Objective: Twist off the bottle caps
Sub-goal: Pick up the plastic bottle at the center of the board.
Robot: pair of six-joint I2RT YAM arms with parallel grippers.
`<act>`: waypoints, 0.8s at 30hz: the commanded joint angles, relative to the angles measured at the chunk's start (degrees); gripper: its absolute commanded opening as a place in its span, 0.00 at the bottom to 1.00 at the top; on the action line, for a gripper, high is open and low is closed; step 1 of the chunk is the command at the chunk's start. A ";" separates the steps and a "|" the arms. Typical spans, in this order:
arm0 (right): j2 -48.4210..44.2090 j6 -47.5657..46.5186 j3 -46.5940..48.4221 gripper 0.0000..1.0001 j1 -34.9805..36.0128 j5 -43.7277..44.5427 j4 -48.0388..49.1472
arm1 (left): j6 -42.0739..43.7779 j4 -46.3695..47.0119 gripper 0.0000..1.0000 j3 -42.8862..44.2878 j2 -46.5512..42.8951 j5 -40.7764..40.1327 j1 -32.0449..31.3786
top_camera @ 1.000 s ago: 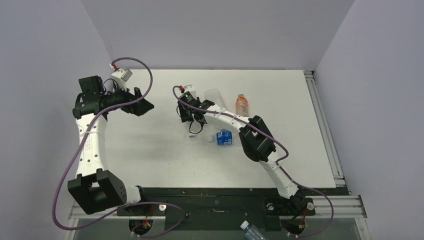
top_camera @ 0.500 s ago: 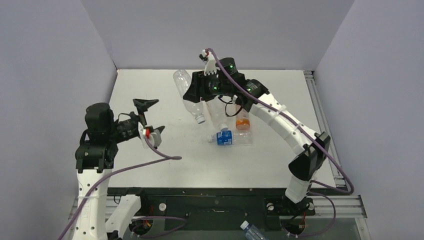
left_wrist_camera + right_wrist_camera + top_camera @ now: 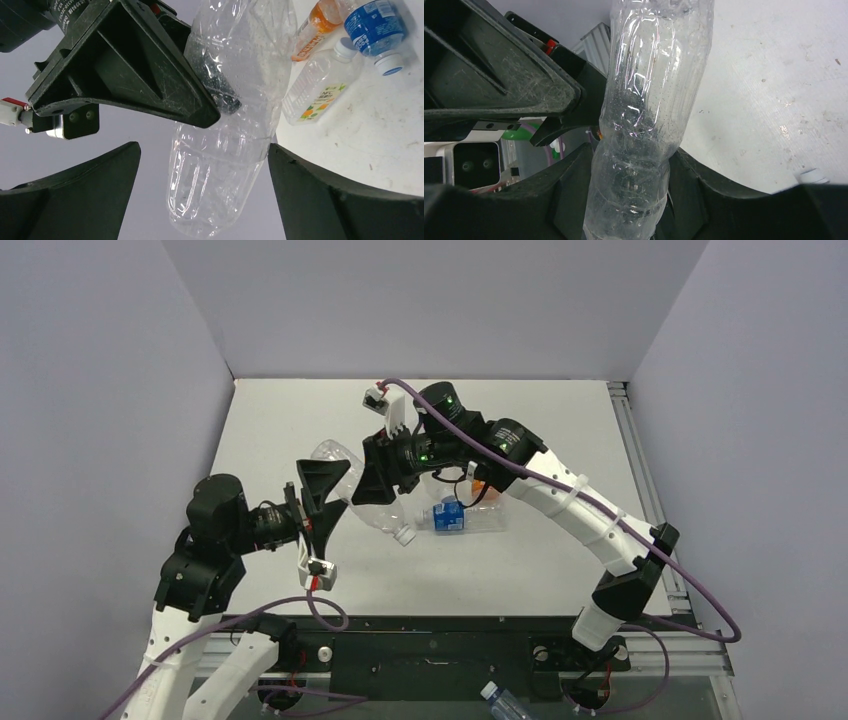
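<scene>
Nothing can be read for certain. The small clear bottle carries a label with orange and green artwork and a line of dark letters too blurred to make out. The blue label on another bottle bears white print too small to read, and white characters on the black housing are cut off at the frame edge.

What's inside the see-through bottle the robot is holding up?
It looks empty: the clear bottle shows no drink, only crinkled, scuffed walls. Where the right gripper squeezes it, its black fingers cover part of the inside.
</scene>
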 commanded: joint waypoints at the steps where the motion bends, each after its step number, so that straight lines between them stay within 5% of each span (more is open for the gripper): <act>1: -0.41 -1.67 4.03 0.42 1.16 -0.64 -3.36 | 6.53 -1.55 0.97 3.67 0.52 -2.23 -0.65; 13: 5.45 -3.64 13.75 0.43 5.84 4.18 -11.38 | 9.89 -5.20 0.98 1.97 1.34 -3.34 -3.75; 17: 5.65 -3.02 14.44 0.45 5.34 7.68 -11.35 | 8.23 -5.36 0.77 2.78 1.86 -7.14 -7.42; 21: 5.49 -1.39 14.81 0.59 3.68 8.76 -9.58 | 6.25 -4.28 0.49 3.59 1.88 -8.99 -8.36; 24: 5.40 -0.74 16.46 0.65 2.72 9.41 -8.70 | 3.38 -1.54 0.39 2.52 1.47 -9.92 -8.39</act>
